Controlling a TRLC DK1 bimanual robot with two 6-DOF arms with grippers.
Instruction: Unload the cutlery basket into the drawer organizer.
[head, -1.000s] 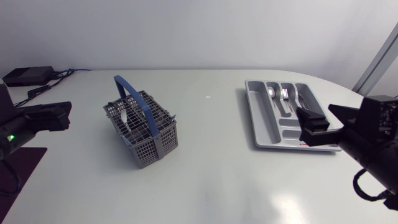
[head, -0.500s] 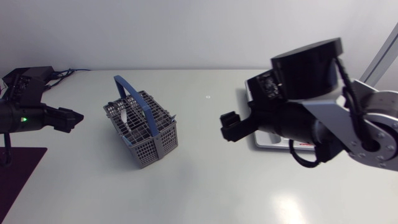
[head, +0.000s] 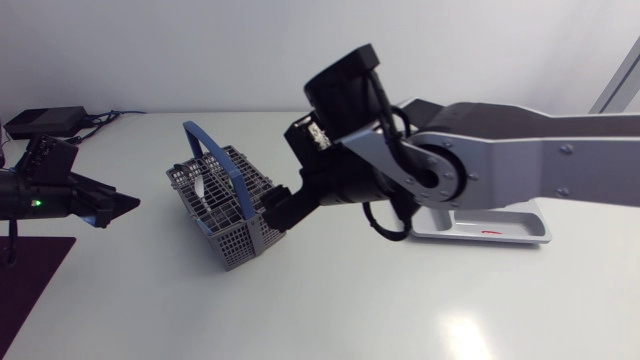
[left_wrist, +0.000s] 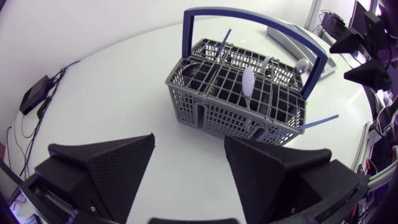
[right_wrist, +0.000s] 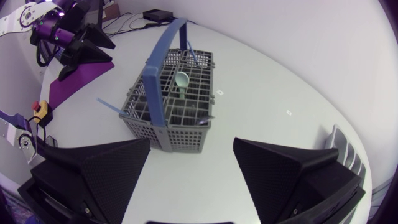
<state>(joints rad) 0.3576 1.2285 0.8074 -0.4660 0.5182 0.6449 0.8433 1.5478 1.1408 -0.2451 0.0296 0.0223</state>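
The cutlery basket (head: 228, 212) stands on the white counter (head: 350, 300), left of the middle, with its blue handle (head: 213, 158) arched upright over it. A white spoon (left_wrist: 247, 81) stands bowl-up in one of its middle compartments. A metal spoon (left_wrist: 300, 64) shows at the end of the basket nearer the organizer, and a thin blue stick (left_wrist: 317, 121) pokes out sideways at that same end.

The drawer organizer (head: 480, 230) lies at the right of the counter. Most of it is hidden under the right arm (head: 500, 150), so only its near rim shows from above.

The right arm comes in from the right edge and crosses over the organizer. The right jaws are at the basket's near right corner. They are spread wide with nothing between them, and from the wrist the basket lies ahead of them, not touched.

The left arm (head: 40, 190) sits at the left edge of the counter. The left jaws point toward the basket and are also spread and empty, with the basket ahead of them and apart.

A small black box (head: 45, 120) with cables lies at the far left corner.
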